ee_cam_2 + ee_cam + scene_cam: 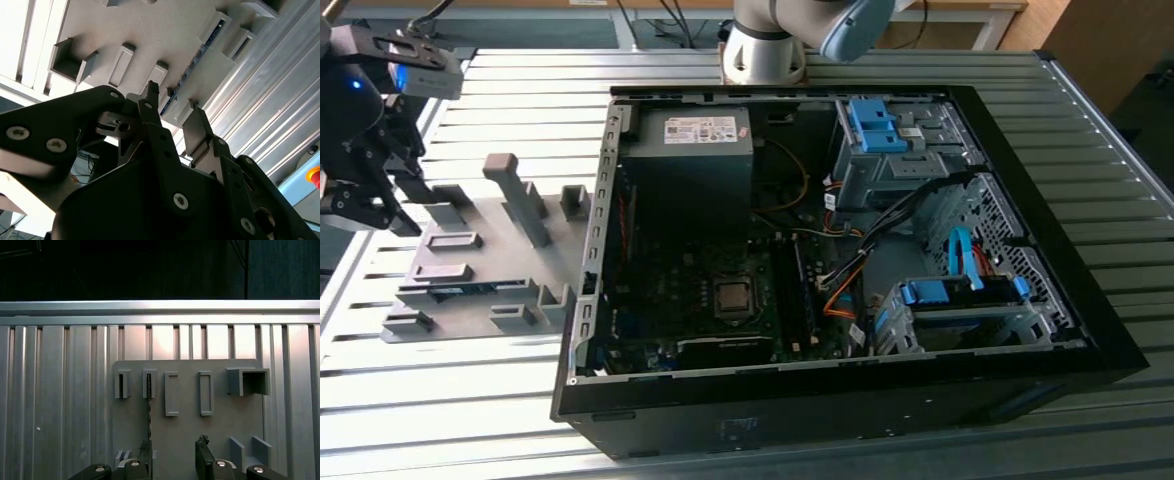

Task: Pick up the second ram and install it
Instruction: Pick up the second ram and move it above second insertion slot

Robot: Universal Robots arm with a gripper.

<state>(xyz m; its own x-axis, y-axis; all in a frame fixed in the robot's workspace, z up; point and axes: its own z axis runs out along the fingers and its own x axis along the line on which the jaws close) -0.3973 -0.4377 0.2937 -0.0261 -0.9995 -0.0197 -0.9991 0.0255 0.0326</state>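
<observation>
While tool [174, 445] gapes empty, second ram [149, 410] slotted

The worktop [480, 400] is ribbed bare metal, smooth, with a bright sheen. The fixture [220, 430] is matt grey plastic. The fingers [152, 125] are matt black, with shiny metal screws [180, 201]. The case [854, 410] is black satin-painted metal. The ram [192, 66] is bluish circuit board.

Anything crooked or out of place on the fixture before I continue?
Nothing stands out. The second ram sits straight on edge in its slot on the grey fixture plate, and the gripper hovers near it, jaws open and empty.
</observation>
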